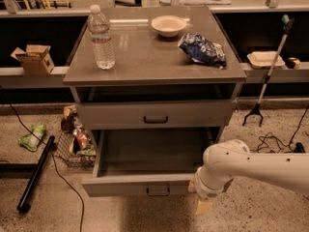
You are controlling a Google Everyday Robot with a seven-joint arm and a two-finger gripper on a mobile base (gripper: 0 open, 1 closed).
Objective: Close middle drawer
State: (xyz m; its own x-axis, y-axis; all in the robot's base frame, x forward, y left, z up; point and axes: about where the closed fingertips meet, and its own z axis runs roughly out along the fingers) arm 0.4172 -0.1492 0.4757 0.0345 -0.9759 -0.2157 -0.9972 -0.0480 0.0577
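The middle drawer (130, 184) stands pulled far out beneath the closed upper drawer (193, 114), while the end effector (203, 206) hangs low at the right end of its front panel, how far open I cannot tell.

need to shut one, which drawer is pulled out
The lower drawer, pulled far out; the black-handled drawer above it is shut. The hand sits by the open one's right front corner.
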